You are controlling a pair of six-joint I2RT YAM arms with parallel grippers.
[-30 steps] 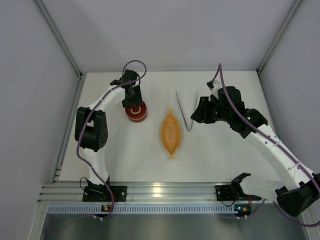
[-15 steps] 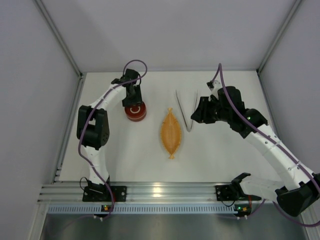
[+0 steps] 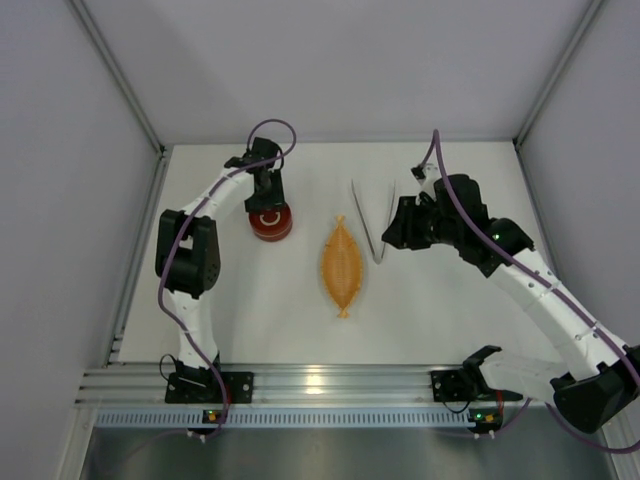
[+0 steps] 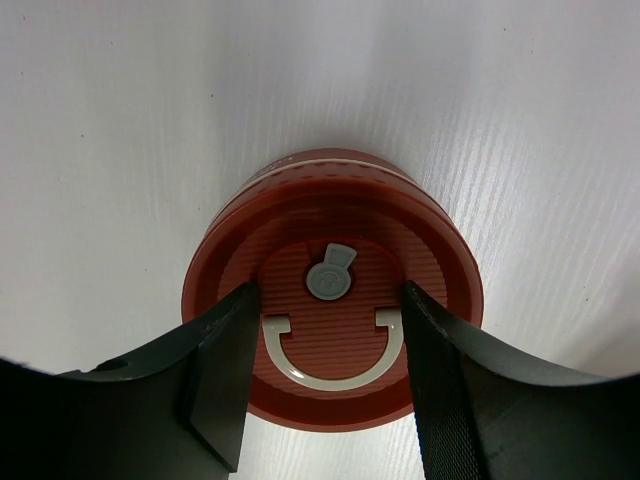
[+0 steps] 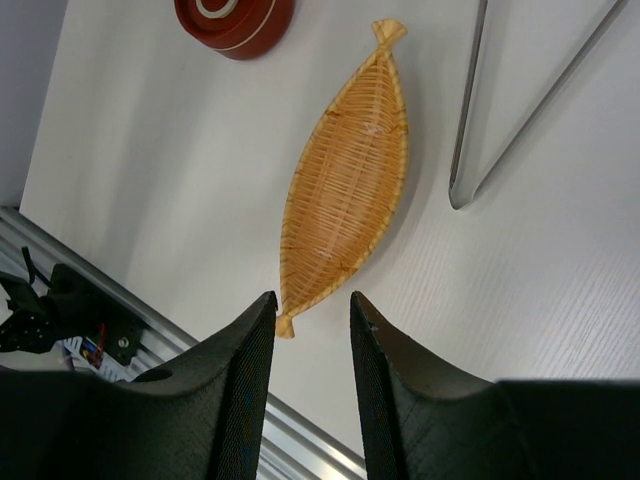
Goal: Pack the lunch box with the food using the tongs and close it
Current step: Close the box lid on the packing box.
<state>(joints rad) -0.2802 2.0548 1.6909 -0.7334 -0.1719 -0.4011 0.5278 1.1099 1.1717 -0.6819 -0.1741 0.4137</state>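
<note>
The red lunch box (image 3: 271, 224) stands closed at the back left, its round lid (image 4: 330, 250) bearing a white ring mark. My left gripper (image 4: 325, 300) reaches down on it from above, its fingers (image 4: 228, 370) pressed against both sides of the lid's raised centre. The silver tongs (image 3: 366, 222) lie flat as a narrow V, right of the orange tray. Just right of the tongs, my right gripper (image 5: 312, 300) hovers above the table, partly open and holding nothing. No food shows in any view.
The orange leaf-shaped woven tray (image 3: 342, 265) lies empty in the middle of the white table, between the box and the tongs. Grey walls close in the table on three sides. An aluminium rail (image 3: 320, 382) runs along the near edge.
The left arm's elbow has shifted slightly to the right while its gripper stays on the lid. The right arm has barely moved.
</note>
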